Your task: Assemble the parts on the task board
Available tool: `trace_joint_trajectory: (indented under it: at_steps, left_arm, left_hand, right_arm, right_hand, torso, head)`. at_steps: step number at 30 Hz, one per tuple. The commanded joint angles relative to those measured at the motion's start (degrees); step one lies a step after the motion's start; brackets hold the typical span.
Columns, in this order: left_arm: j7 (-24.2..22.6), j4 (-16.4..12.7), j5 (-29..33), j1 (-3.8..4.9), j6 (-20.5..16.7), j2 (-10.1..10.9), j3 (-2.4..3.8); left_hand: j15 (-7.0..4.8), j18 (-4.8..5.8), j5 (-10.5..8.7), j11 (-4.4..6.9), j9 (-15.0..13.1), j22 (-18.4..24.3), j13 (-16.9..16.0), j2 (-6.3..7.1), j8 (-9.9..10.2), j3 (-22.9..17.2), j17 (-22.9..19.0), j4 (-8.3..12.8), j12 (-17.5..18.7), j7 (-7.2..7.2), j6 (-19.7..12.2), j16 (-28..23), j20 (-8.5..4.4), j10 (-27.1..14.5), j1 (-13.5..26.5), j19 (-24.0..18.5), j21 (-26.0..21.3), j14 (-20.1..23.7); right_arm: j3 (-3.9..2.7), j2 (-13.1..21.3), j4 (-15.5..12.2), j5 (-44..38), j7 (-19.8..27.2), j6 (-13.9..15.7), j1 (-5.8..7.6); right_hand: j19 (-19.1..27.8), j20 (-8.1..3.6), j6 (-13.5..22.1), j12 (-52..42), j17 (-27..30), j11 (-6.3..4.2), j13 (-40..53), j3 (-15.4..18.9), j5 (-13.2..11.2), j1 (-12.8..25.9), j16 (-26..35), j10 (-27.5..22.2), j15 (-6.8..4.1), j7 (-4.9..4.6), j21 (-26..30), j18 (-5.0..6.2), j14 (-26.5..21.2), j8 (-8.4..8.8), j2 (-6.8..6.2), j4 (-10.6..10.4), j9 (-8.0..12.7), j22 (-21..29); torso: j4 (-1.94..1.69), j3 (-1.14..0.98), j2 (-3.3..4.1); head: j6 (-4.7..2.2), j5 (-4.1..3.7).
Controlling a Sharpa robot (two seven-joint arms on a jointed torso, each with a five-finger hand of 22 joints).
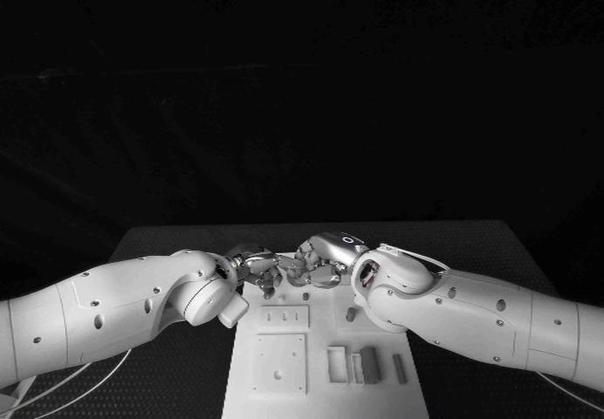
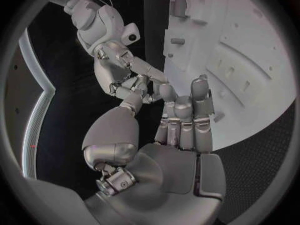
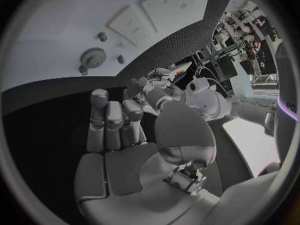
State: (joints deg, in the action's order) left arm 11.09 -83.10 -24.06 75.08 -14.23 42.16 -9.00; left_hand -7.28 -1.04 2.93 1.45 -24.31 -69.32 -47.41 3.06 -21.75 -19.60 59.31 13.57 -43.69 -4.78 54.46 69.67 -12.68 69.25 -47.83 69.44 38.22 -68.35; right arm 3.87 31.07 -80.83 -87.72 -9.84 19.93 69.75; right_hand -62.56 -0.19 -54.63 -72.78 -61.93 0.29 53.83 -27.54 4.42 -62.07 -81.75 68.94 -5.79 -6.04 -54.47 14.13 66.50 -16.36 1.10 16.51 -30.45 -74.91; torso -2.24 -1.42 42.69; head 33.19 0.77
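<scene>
The white task board (image 1: 321, 384) lies lengthwise in the middle of the table. Both hands meet over its far end. My left hand (image 1: 258, 267) and my right hand (image 1: 322, 260) have their fingertips touching each other. From the left wrist view, my left hand (image 2: 181, 122) curls its fingers in while its thumb reaches to my right hand (image 2: 125, 72), whose fingers curl in. Whether a part sits between them is hidden. Several grey bar-shaped parts (image 1: 367, 364) stand near the board's near end. A gear (image 3: 92, 57) and a short peg (image 3: 102, 36) sit on the board (image 3: 56, 30).
Two raised square plates (image 1: 281, 360) take up the board's left half, and a small peg (image 1: 351, 314) stands near its middle. Dark matting (image 1: 478, 253) surrounds the board. Pale cables (image 1: 76, 384) hang below my left arm.
</scene>
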Motion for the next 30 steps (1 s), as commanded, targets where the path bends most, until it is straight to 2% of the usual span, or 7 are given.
trace_joint_trajectory:
  at_steps: [1, 19, 22, 26, 30]
  left_arm:
    - [-0.11, -0.18, -0.32, 0.09, -0.06, -0.18, 0.04]
    - [0.41, -0.49, -0.78, 0.09, 0.72, -0.04, 0.04]
    - [0.31, -0.5, -0.78, 0.09, 0.57, -0.03, 0.05]
    - [0.27, -0.65, -0.77, 0.09, 0.54, -0.04, 0.05]
    - [0.37, -0.66, -0.78, 0.09, 0.63, 0.0, 0.05]
  left_hand:
    - [-0.17, -4.08, -0.12, -0.21, -0.04, -0.07, 0.1, -0.32, 0.39, -0.15, -0.12, 0.21, -0.19, -0.47, 1.08, 0.31, -0.02, -1.19, -0.06, 0.55, 0.35, -0.08]
    - [-0.42, -4.02, -0.11, 0.07, -0.43, -0.34, 0.56, -1.5, 0.21, -0.5, -1.6, 1.48, -0.33, -0.18, 2.14, 1.4, -0.18, -0.69, -0.75, 0.94, 0.44, -0.08]
    - [-0.54, -4.03, -0.11, 0.18, -0.53, -0.4, 0.68, -2.15, 0.14, -0.92, -1.96, 1.99, -0.35, -0.06, 2.46, 1.65, -0.25, -0.56, -1.47, 1.09, 0.48, -0.08]
    - [-0.64, -3.97, -0.11, 0.28, -0.65, -0.46, 0.9, -3.77, 0.17, -2.99, -2.59, 2.52, -0.36, 0.03, 2.75, 2.04, -0.32, -0.36, -3.7, 1.34, 0.5, -0.09]
    - [-0.65, -3.82, -0.11, 0.28, -0.73, -0.57, 1.11, -4.84, 0.26, -5.14, -3.22, 2.68, -0.37, 0.04, 2.94, 2.44, -0.31, -0.2, -5.66, 1.5, 0.54, -0.06]
  right_arm:
    - [0.0, -0.29, -0.26, -0.69, 0.03, -0.7, -0.06]
    - [0.0, -1.1, 0.04, -0.68, 0.19, -1.09, -0.26]
    - [0.0, -1.25, 0.24, -0.68, 0.18, -1.28, -0.31]
    - [0.0, -1.39, 0.47, -0.67, 0.17, -1.41, -0.58]
    - [0.0, -1.36, 0.58, -0.67, 0.12, -1.48, -0.65]
  right_hand:
    - [-0.03, -0.53, -0.91, -0.05, 0.01, -0.39, -0.02, -0.3, 0.21, -0.49, -0.17, -0.18, -0.28, -0.28, -0.35, 0.87, 0.08, -0.2, 0.02, 0.06, -0.78, -0.92]
    - [-0.08, -0.55, -0.94, -0.03, 0.04, -0.41, -0.03, -0.35, 0.21, -0.41, -0.16, -0.15, -0.3, -0.26, -0.34, 0.87, 0.14, -0.18, 0.08, 0.04, -0.82, -0.9]
    - [-0.08, -0.55, -0.94, -0.03, 0.09, -0.41, -0.03, -0.35, 0.21, -0.39, -0.14, -0.15, -0.3, -0.26, -0.34, 0.87, 0.1, -0.18, 0.08, 0.04, -0.83, -0.9]
    - [-0.09, -0.56, -0.95, -0.02, 0.12, -0.42, -0.03, -0.36, 0.21, -0.36, -0.13, -0.15, -0.31, -0.25, -0.33, 0.87, 0.1, -0.18, 0.09, 0.03, -0.84, -0.9]
    - [-0.1, -0.56, -0.96, -0.02, 0.09, -0.42, -0.03, -0.38, 0.21, -0.34, -0.13, -0.14, -0.31, -0.25, -0.33, 0.87, 0.13, -0.18, 0.11, 0.03, -0.85, -0.89]
  torso:
    - [0.09, -0.05, 0.01]
    - [0.07, -0.03, 0.04]
    - [0.08, -0.01, 0.02]
    - [0.05, -0.02, 0.03]
    - [0.07, -0.05, 0.01]
  head:
    - [0.11, 0.11]
    - [0.25, -0.03]
    - [0.23, -0.05]
    - [0.37, -0.06]
    - [0.47, 0.02]
